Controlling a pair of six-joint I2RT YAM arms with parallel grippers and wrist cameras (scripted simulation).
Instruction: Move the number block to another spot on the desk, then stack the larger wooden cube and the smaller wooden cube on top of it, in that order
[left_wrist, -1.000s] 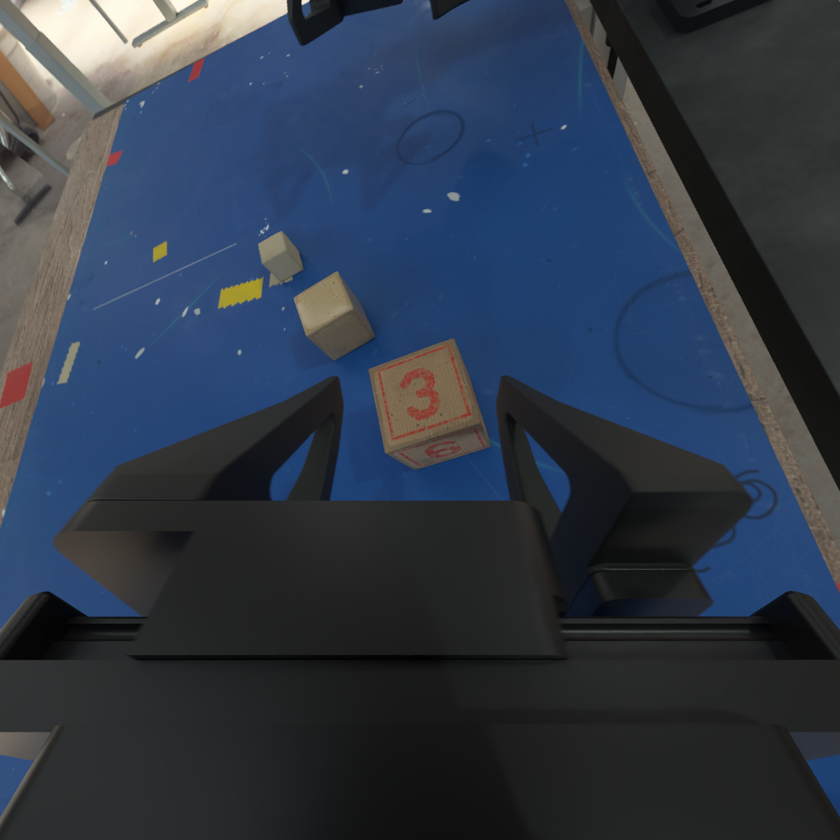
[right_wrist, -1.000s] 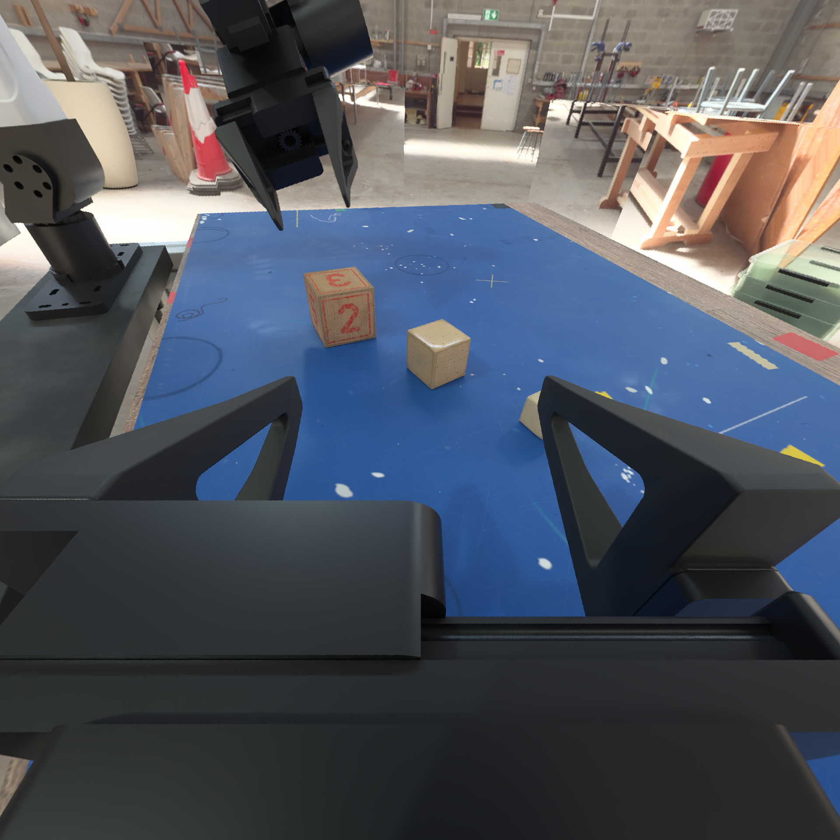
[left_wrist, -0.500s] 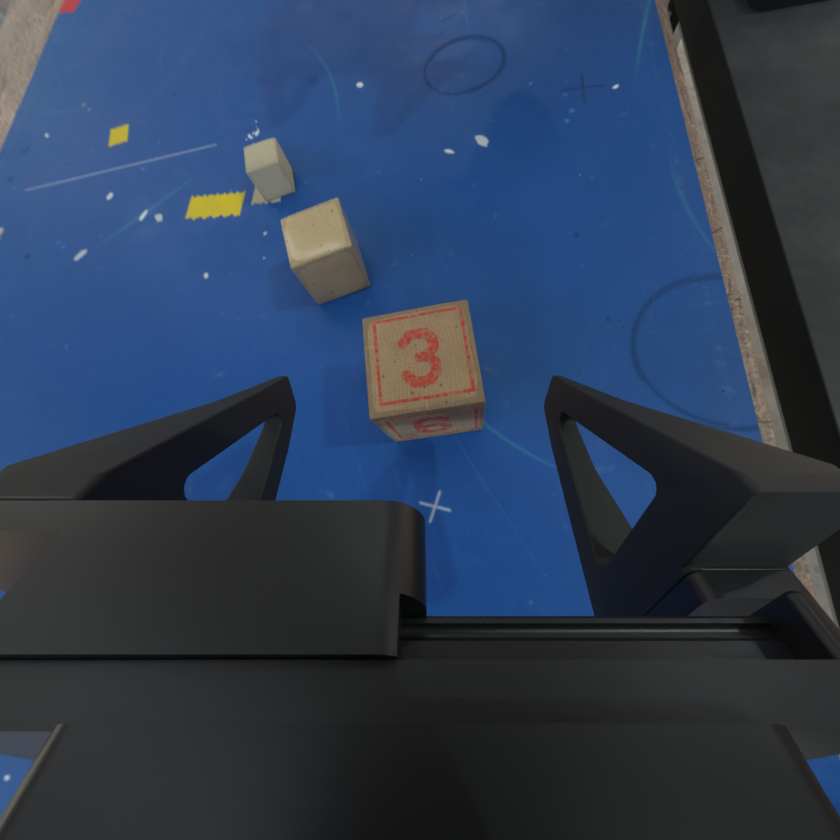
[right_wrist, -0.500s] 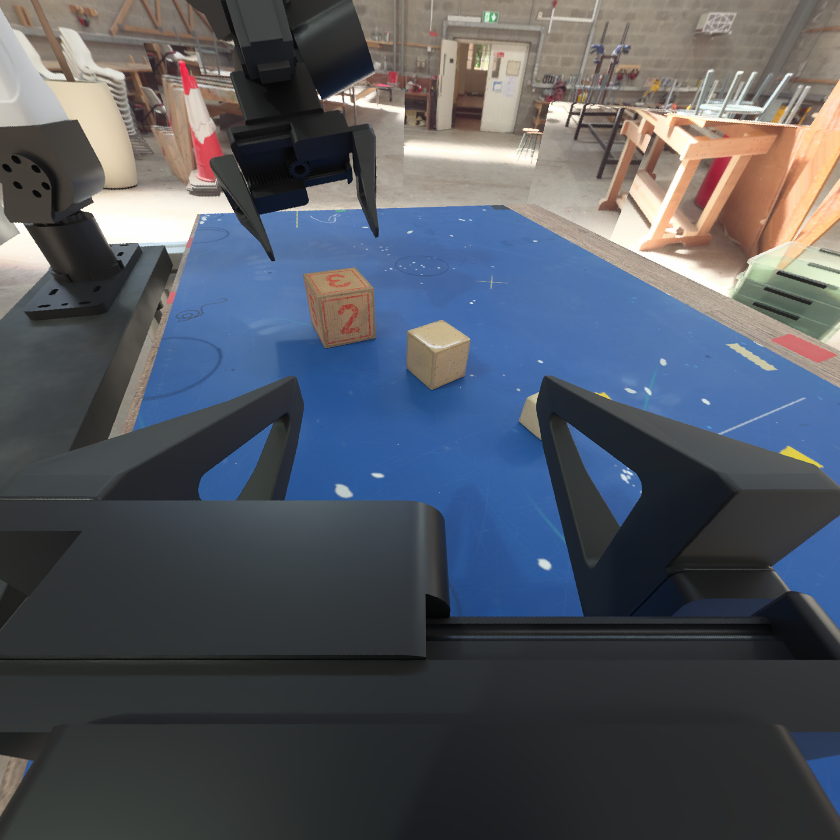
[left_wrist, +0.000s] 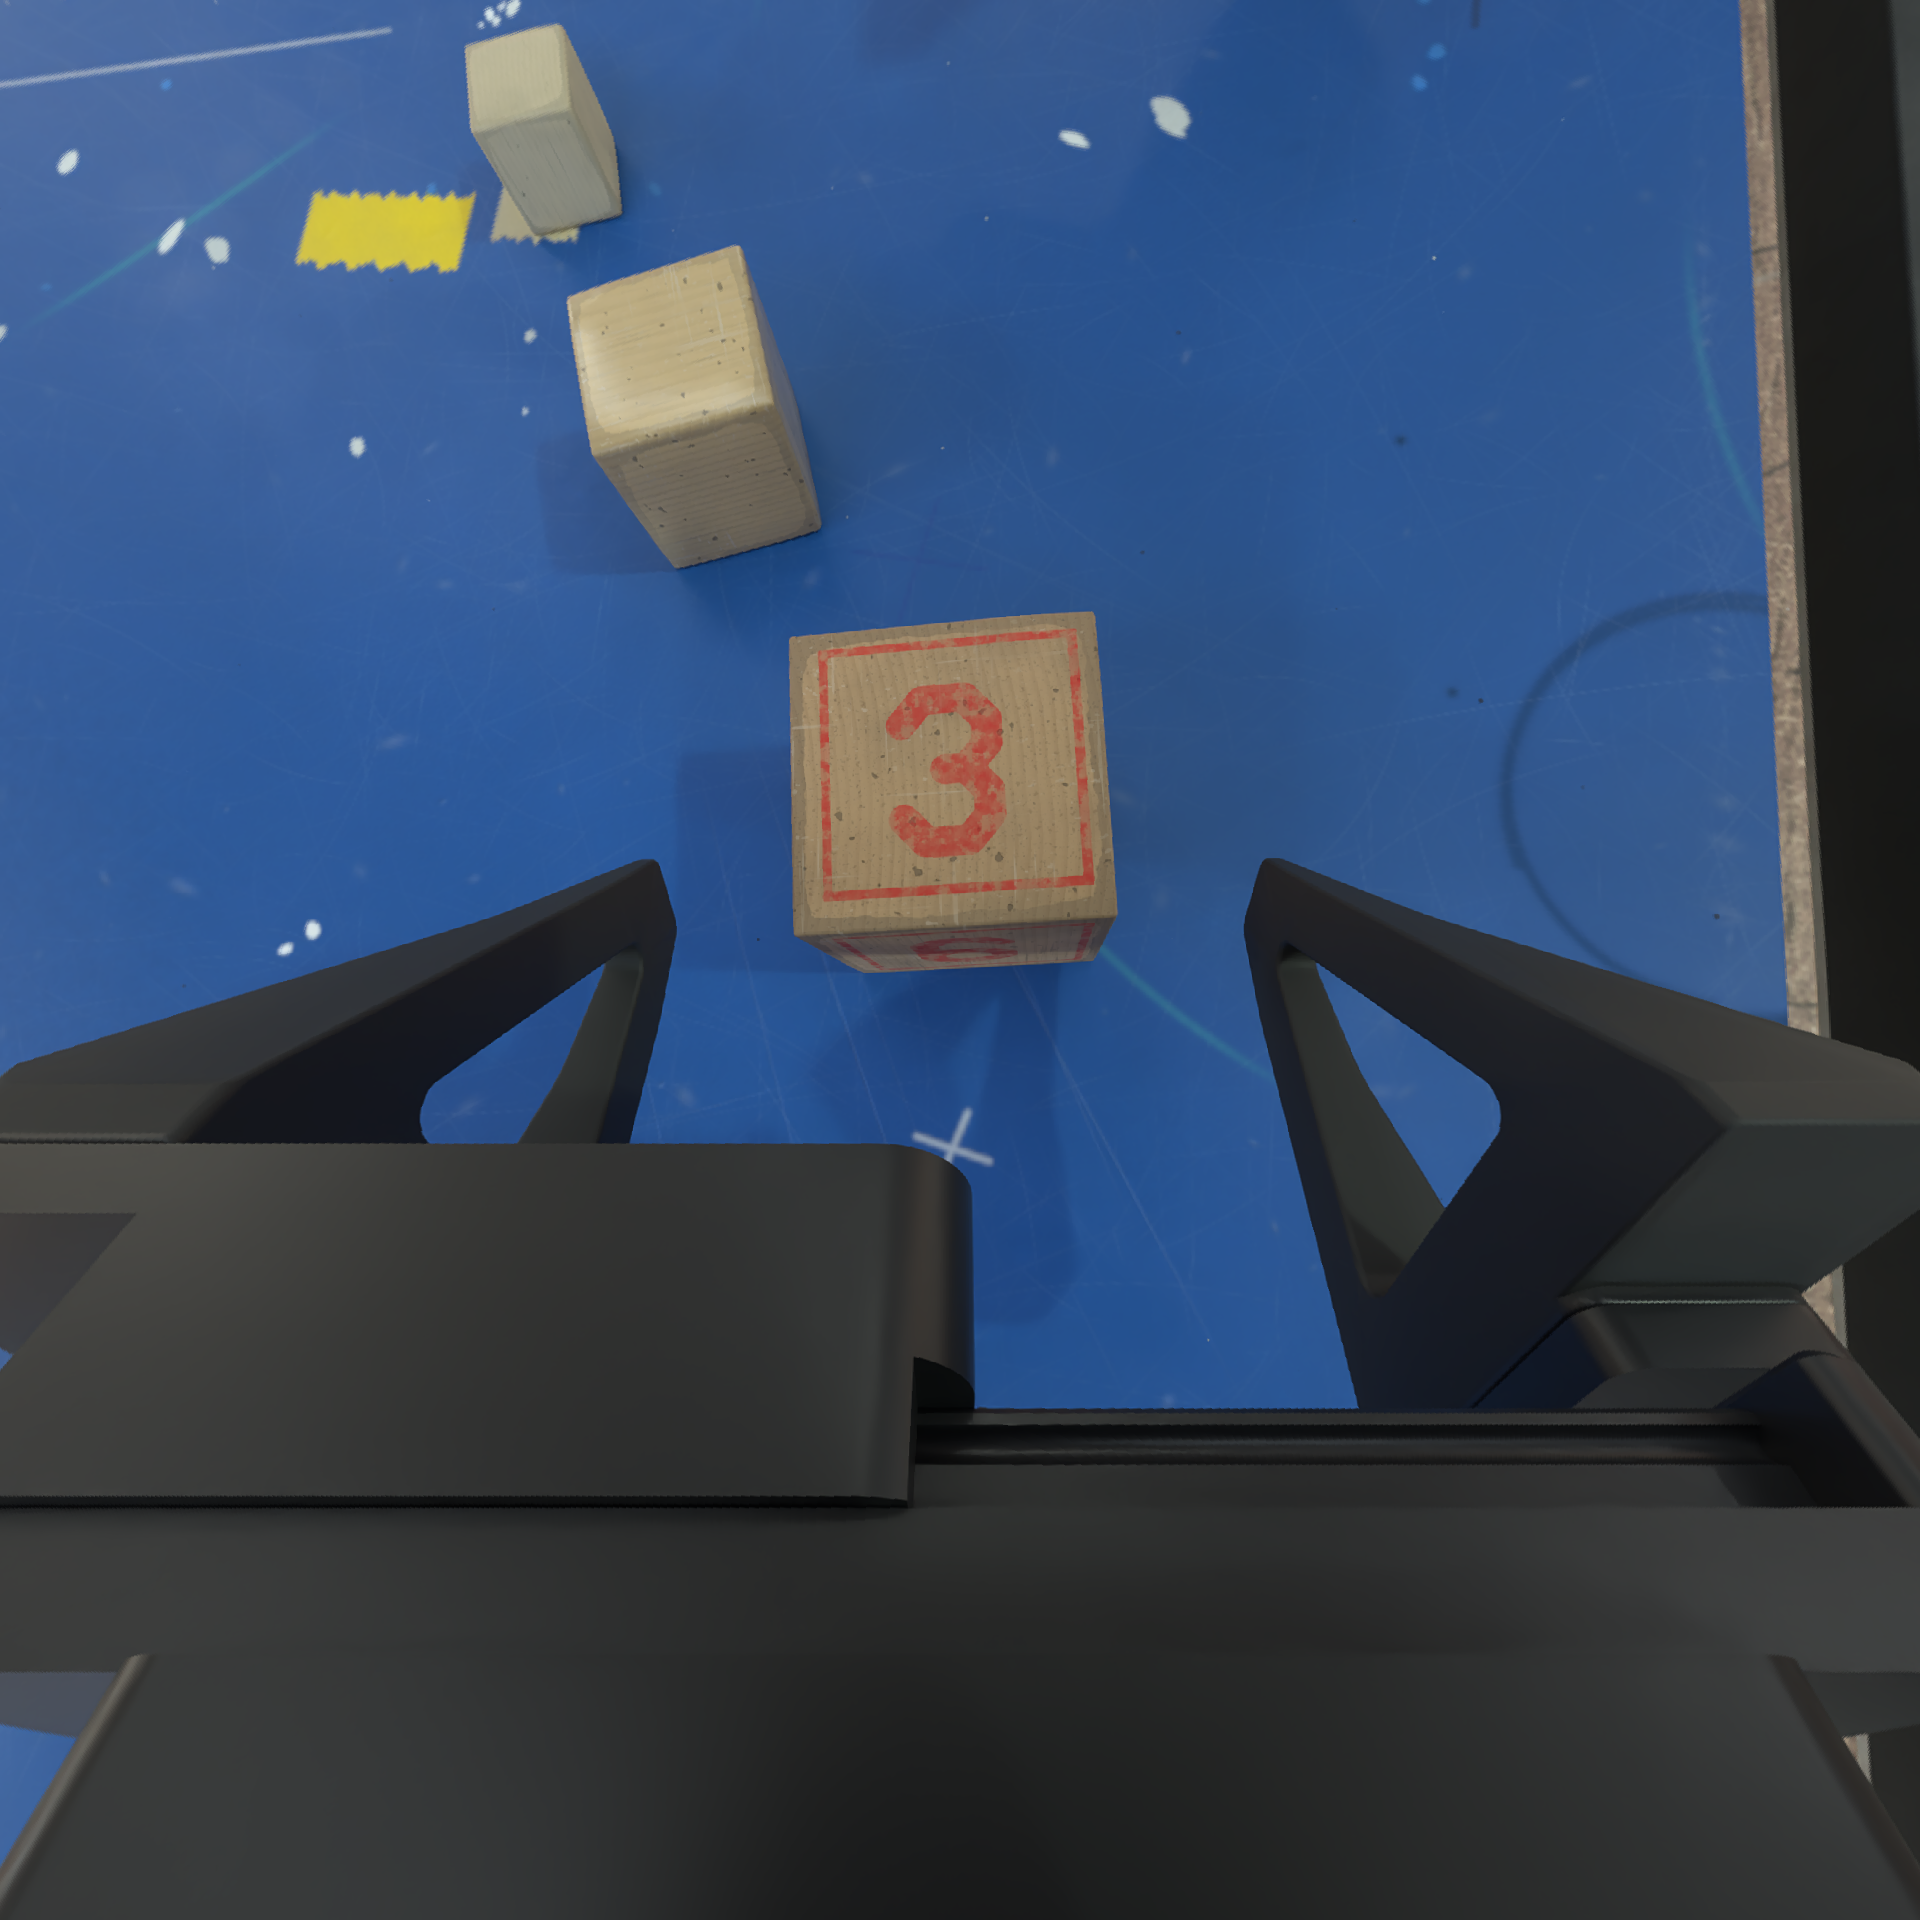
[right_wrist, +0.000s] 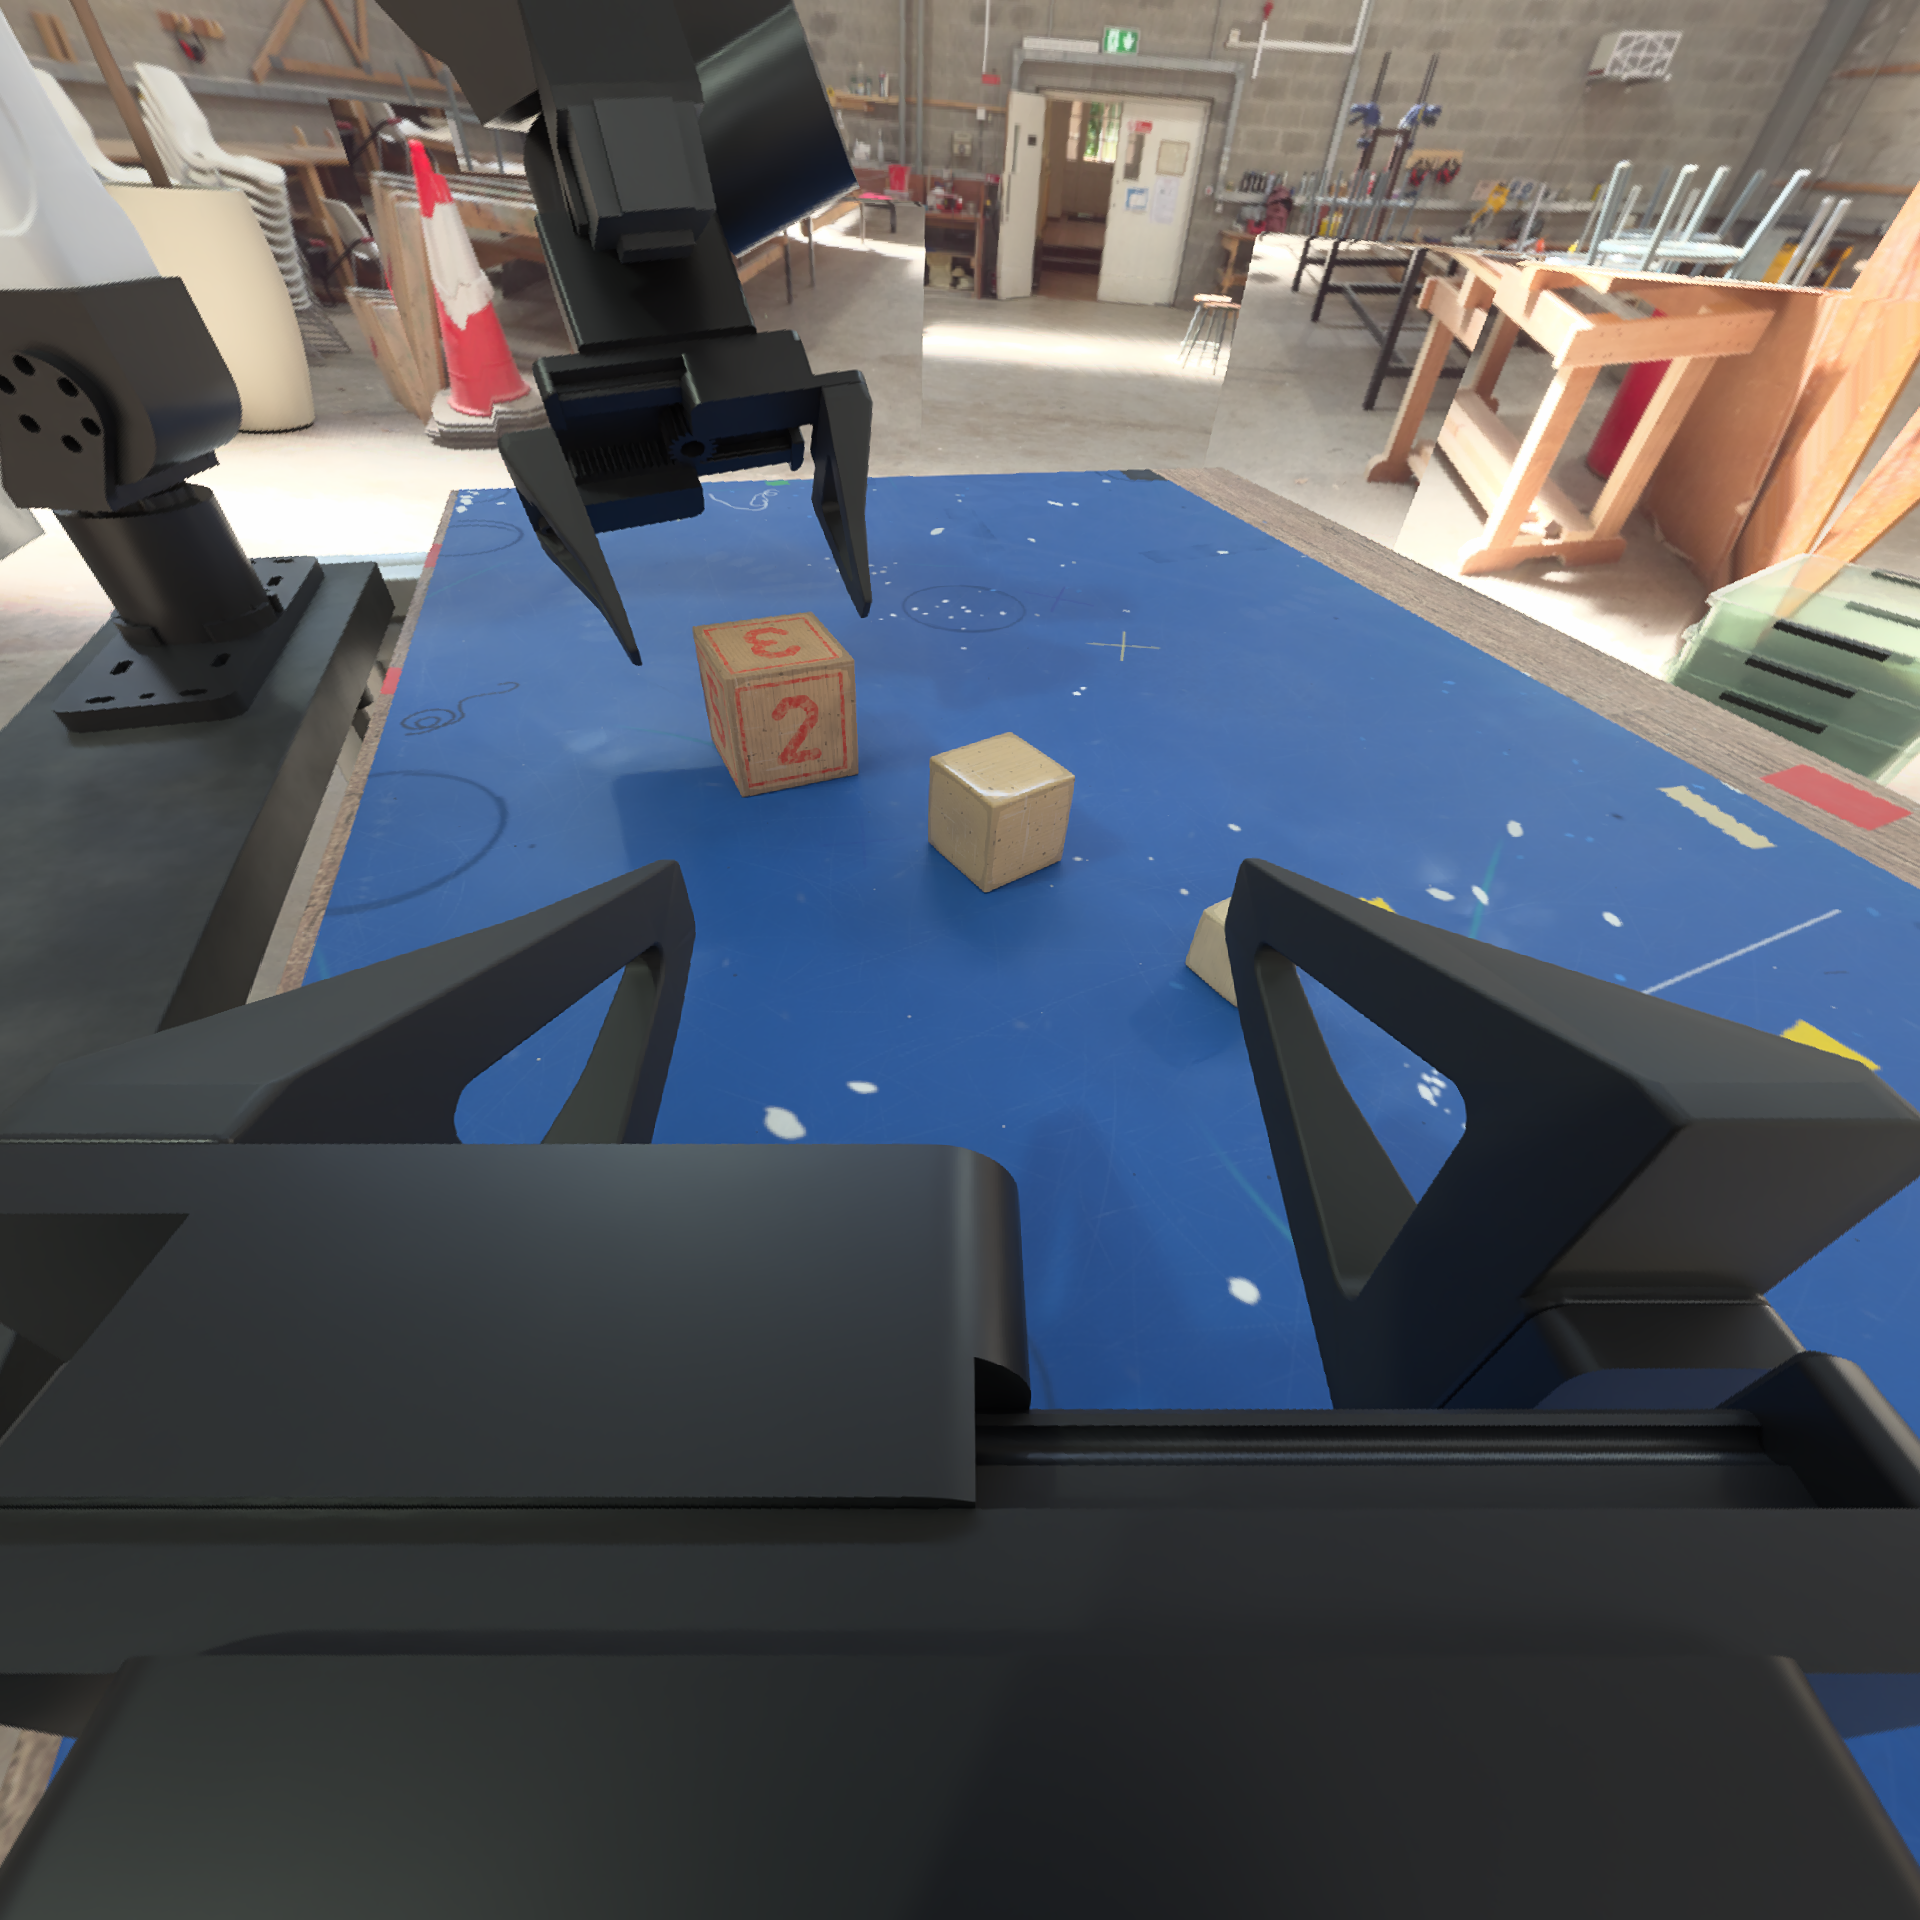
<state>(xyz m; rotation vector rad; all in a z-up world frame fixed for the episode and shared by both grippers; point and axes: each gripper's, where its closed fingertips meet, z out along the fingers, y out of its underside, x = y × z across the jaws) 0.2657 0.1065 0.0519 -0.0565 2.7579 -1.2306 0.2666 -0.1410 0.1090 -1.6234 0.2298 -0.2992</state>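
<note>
Spread wide, black left gripper (left_wrist: 958, 894) poised above tan wooden number block with red figures (left_wrist: 948, 774), fingertips flanking without touching. Resting on blue desk (left_wrist: 1351, 416). Black right gripper (right_wrist: 956, 894) likewise wide, empty, well apart.

In the right wrist view, the small pale wooden cube (right_wrist: 1207, 951) is mostly hidden behind the right finger of the black two-finger right gripper (right_wrist: 956, 883); only one corner shows. In the left wrist view, the near face of the tan wooden number block with red print (left_wrist: 948, 774) is seen so steeply that its marking cannot be made out. The blue paint-flecked surface (left_wrist: 1351, 416) is cut off by the top and left edges there, and the gripper body covers its near part.
</note>
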